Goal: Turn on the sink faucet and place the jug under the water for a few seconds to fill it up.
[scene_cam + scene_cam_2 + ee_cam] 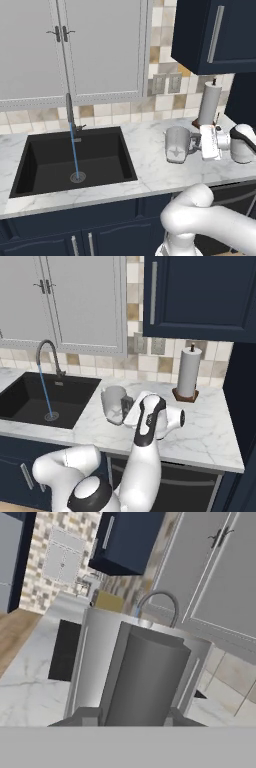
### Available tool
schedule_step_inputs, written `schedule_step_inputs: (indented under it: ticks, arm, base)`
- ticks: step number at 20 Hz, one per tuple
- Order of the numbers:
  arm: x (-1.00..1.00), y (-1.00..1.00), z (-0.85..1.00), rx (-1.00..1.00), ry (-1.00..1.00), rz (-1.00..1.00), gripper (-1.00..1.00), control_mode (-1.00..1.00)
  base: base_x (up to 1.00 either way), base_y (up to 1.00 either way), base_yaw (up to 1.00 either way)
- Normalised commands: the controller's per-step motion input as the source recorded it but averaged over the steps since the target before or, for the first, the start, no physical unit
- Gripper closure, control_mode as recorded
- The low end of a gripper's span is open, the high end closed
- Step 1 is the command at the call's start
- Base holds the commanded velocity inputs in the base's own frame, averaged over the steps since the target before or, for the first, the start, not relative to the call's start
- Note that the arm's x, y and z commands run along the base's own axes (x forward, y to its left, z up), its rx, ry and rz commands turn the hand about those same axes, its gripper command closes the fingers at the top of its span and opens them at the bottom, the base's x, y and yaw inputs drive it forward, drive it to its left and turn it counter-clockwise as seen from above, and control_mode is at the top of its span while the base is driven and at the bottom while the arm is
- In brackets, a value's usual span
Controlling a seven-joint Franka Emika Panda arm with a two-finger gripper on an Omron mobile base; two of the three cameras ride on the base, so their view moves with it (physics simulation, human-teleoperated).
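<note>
No brand, label or legible writing appears on any item; the only mark is a pale star-like shape low on the jug (178,144), which cannot be read as text.

The jug stands upright on the white marble worktop (150,170), to the right of the sink (40,165) and well apart from the water (74,150). Its side loop handle faces the arm. The claw (196,141) meets the jug at that handle side, level with the upper body, with the jaws drawn narrow. In the hand view the grey handle column runs up between the two dark fingertips (86,717), so the claw appears clamped on the jug's handle, though actual contact is not sharp at this resolution.

The sink faucet (69,107) is running: a thin blue stream drops straight from the spout to the round drain (77,176) in the black basin.

The left base view shows the jug's front face and the claw from the side. The right base view shows the curved arch of the faucet spout, and there the arm's wrist covers part of the jug. Both base views show a white paper-towel roll (187,375) on a brown stand behind the jug, near the tiled wall. The hand view shows the spout's arch beyond the jug's rim.
</note>
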Motion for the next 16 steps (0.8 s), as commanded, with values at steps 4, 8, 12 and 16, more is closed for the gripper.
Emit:
schedule_step_inputs:
  ticks: [4, 8, 12, 16]
  arm:
    - [0.00, 1.00, 0.20, -0.01, 0.00, -0.02, 1.00, -1.00]
    - [0.09, 1.00, 0.03, 0.00, 0.00, 0.00, 1.00, -1.00]
    - [0.24, 1.00, 0.00, 0.00, 0.00, 0.00, 1.00, -1.00]
    - [0.28, 1.00, 0.07, 0.00, 0.00, 0.00, 1.00, -1.00]
  base:
    - [0.00, 0.00, 0.00]
    - [0.00, 0.00, 0.00]
    - [0.00, 0.00, 0.00]
    - [0.00, 0.00, 0.00]
